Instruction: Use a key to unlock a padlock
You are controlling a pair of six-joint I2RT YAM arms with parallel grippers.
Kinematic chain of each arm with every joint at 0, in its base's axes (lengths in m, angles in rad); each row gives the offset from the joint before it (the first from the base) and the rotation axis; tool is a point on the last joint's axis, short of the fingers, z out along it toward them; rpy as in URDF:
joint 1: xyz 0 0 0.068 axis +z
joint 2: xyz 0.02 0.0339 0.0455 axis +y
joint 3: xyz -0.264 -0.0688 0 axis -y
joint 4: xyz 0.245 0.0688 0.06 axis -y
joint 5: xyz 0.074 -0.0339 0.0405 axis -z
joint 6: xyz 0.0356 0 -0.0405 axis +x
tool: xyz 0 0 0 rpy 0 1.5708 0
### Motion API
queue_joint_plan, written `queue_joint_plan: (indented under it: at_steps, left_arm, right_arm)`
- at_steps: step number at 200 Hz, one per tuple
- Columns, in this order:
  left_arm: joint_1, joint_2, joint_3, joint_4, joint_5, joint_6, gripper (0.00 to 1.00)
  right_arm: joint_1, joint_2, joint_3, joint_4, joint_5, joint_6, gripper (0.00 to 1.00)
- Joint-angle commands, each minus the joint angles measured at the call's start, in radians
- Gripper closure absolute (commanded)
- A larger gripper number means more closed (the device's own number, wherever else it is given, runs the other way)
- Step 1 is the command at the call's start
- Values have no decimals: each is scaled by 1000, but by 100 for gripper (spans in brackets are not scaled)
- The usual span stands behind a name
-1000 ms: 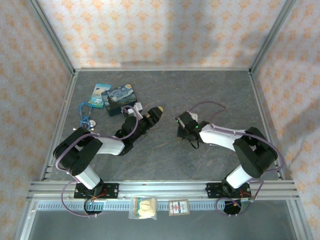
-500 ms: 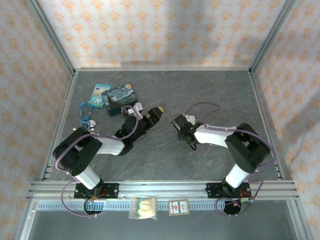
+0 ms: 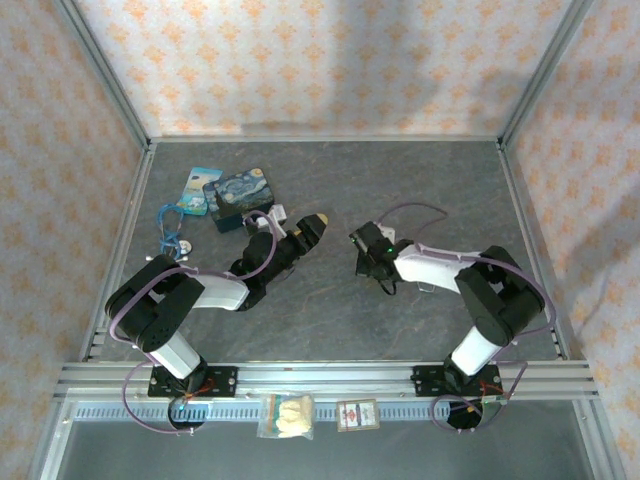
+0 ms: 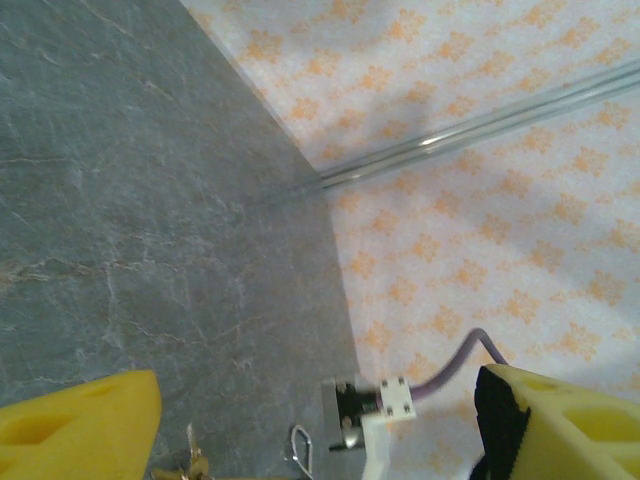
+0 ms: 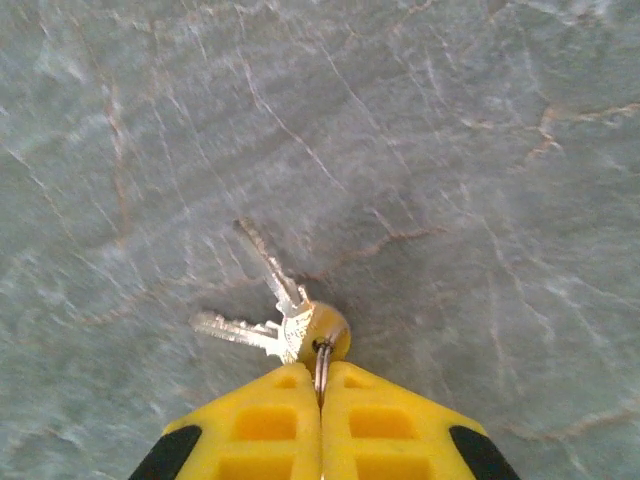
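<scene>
On the grey table (image 3: 330, 180), the left arm has stayed put, its left gripper (image 3: 314, 223) spread wide, with nothing we can see between its yellow fingers (image 4: 80, 420). The right arm has shifted its wrist slightly and settled. The right gripper (image 5: 320, 372) has just closed completely, tips pressed together, pinching the ring of the key (image 5: 288, 325), which sits low over the table directly ahead of those tips. We judge the key secured, with the unlocking itself not yet begun.
</scene>
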Motion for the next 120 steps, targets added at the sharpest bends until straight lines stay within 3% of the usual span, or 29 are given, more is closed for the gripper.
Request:
queue_joint_plan:
  at_steps: [1,52,87,120]
  left_arm:
    - [-8,15,-16,71,64,28,19]
    - [-23,71,-26,186,136,38,22]
    - [-55,146,6,228,220,70,37]
    - [-67,190,-6,232,228,108,47]
  right_arm:
    - [-40,-21,-34,68,-213,80,100]
    - [-76,-67,-7,120,-308,182,100]
    - [-90,-97,-8,155,-291,229,100]
    - [-102,-100,-24,189,-287,259,100]
